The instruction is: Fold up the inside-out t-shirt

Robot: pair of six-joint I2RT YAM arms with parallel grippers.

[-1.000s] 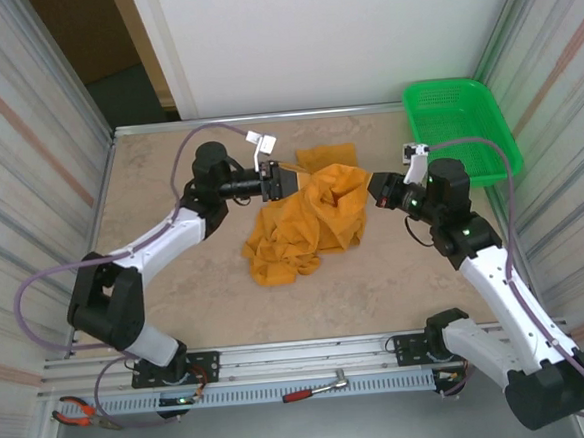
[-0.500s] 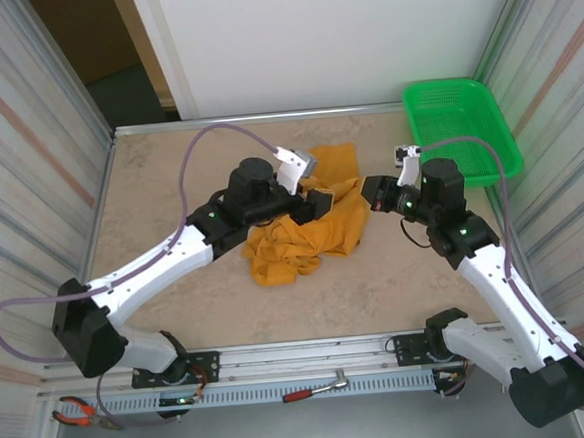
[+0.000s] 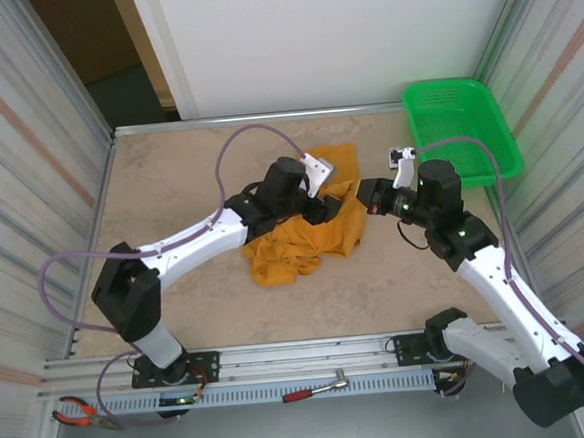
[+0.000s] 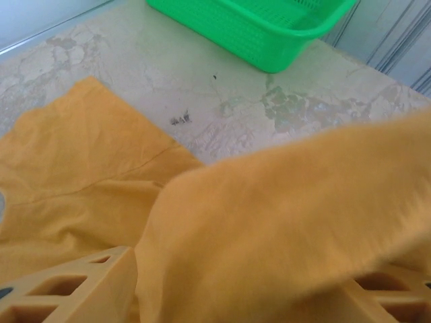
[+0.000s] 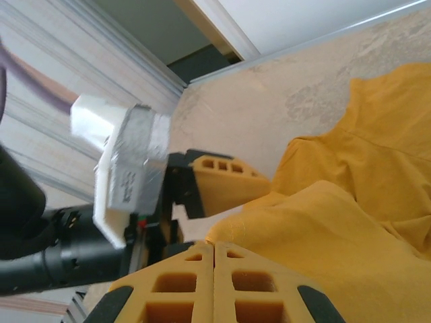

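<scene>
The inside-out t-shirt [image 3: 299, 244] lies crumpled in the middle of the table, plain mustard-orange, with one edge raised toward the right. My right gripper [image 3: 364, 196] is shut, and the shirt's edge [image 5: 377, 202] runs up to its closed tips [image 5: 214, 243]. My left gripper [image 3: 333, 208] reaches across from the left and sits just beside the right one. Its fingers [image 4: 67, 289] stand wide apart, and a fold of the shirt [image 4: 289, 202] is draped between them. From the right wrist view, one left finger [image 5: 222, 178] hangs above bare table.
A green basket [image 3: 445, 84] stands at the back right corner; its wall [image 4: 229, 30] is near in the left wrist view. Corrugated walls close both sides. Pliers [image 3: 80, 412] and a wrench [image 3: 319, 388] lie on the front rail.
My left arm has swung right, from the shirt's left side to over it, close to the right gripper. The right gripper has shifted slightly left, and the shirt's raised part hangs lower.
</scene>
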